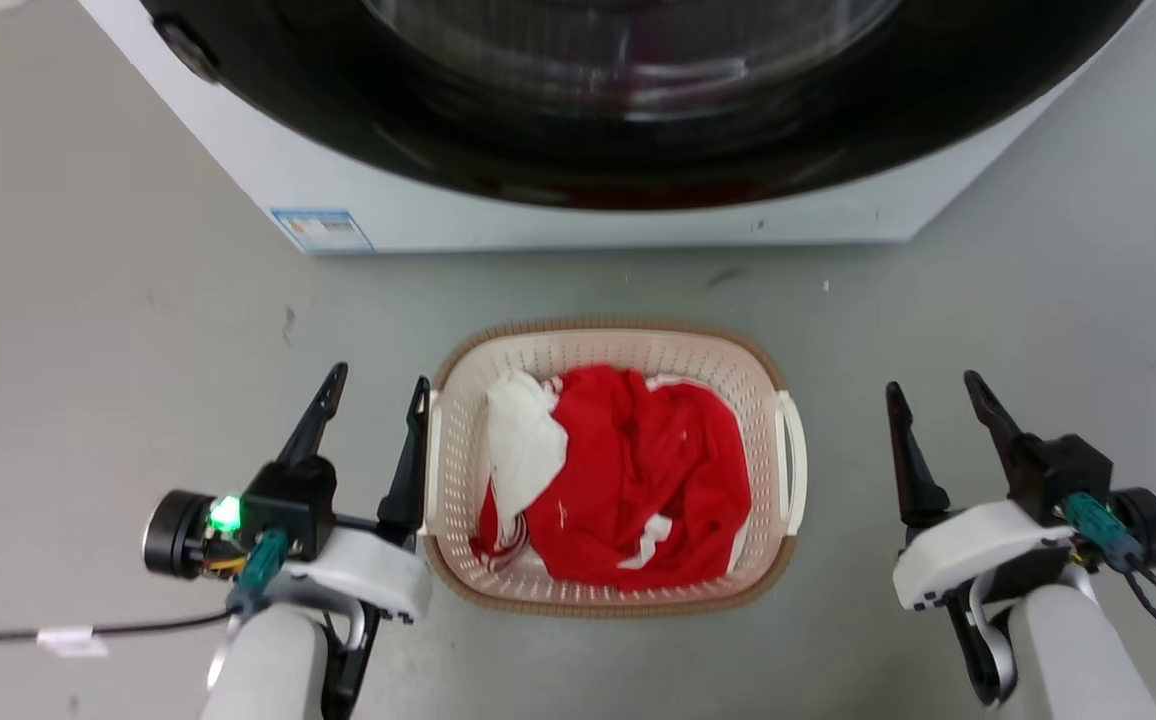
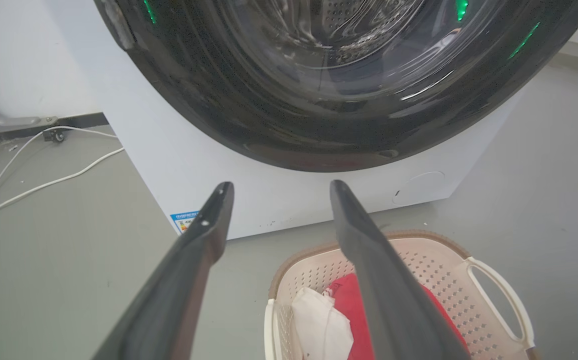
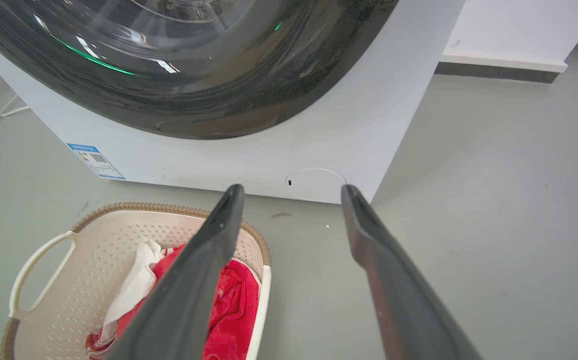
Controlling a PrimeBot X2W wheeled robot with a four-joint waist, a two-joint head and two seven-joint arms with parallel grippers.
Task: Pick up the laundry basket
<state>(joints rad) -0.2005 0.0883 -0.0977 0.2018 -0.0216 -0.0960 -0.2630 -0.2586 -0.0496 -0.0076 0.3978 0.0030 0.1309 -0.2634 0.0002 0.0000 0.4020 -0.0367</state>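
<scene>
Floor [image 1: 88, 330]: smooth and grey. The basket could probably skid on it if it is nudged from 1 side.
Washing machine [image 1: 538, 225]: stands close behind the basket with its dark round door overhanging. A lift that swings forward could knock the rim against it.
Laundry basket [image 1: 608, 330]: upright on the floor in front of the machine, between the 2 arms. It is not gripped by either.
Clothes [image 1: 638, 470]: a red and white heap inside, lying below the rim. An uneven lift could slide the load to the low side and tilt the basket further.
Left fingers [image 1: 408, 450]: apart and empty. The inner 1 is right against the basket's left side, though I cannot tell if it touches. Closing from here could shove the basket right.
Right fingers [image 1: 908, 455]: apart and empty, clear of the basket. The 2 sides are unequal, so 1 grip could land first.
Handles [image 1: 793, 450]: thin white loops standing out from the walls. A finger may slip past rather than catch.
</scene>
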